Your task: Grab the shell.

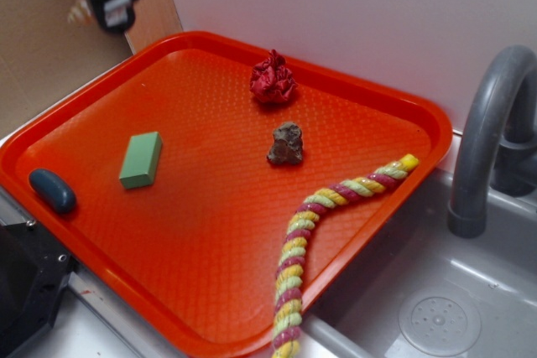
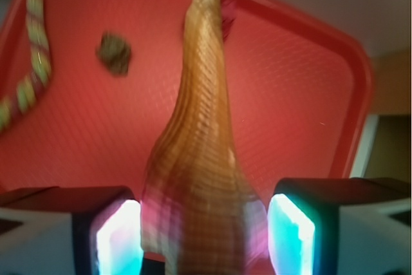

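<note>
The shell [image 2: 199, 159] is tan, ridged and tapers to a thin point. It stands between my gripper's two lit pads in the wrist view, motion-blurred, with its point aimed away over the orange tray [image 2: 309, 94]. My gripper [image 2: 205, 236] is shut on the shell. In the exterior view the gripper [image 1: 107, 2] is high above the tray's far left corner, and a pale bit of the shell [image 1: 80, 11] sticks out at its left.
On the orange tray [image 1: 210, 232] lie a brown-grey rock [image 1: 286, 144], a dark red wrinkly ball [image 1: 273, 79], a green block [image 1: 141, 159], a dark blue oval [image 1: 52, 190] and a twisted rope [image 1: 310, 232]. A grey faucet [image 1: 487, 140] and sink [image 1: 436, 308] are at the right.
</note>
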You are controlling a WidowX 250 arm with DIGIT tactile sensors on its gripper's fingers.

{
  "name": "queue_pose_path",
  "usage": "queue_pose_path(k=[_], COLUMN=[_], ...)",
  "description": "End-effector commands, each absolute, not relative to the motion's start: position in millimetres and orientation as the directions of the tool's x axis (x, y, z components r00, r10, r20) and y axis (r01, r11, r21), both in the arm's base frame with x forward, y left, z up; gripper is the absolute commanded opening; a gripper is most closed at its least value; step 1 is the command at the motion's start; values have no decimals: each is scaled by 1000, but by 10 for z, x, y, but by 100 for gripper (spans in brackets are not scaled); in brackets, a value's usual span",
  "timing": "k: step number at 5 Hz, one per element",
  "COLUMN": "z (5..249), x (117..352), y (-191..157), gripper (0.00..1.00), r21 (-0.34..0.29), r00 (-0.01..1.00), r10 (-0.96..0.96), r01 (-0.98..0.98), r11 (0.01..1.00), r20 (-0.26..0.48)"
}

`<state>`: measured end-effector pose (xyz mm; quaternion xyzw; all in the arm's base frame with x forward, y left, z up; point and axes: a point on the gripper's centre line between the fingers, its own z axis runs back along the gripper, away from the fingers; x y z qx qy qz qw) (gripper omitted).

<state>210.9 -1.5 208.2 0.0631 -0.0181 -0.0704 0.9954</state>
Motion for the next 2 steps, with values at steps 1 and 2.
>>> queue_pose_path(k=[1, 2], z=[2617, 2584], x=[2322, 2314], y=[-57, -36], gripper=[0, 0], r21=[86, 129], r00=[987, 985], r10=[77, 89], r01=[-89, -109], r11=[992, 986], r20=[141, 147])
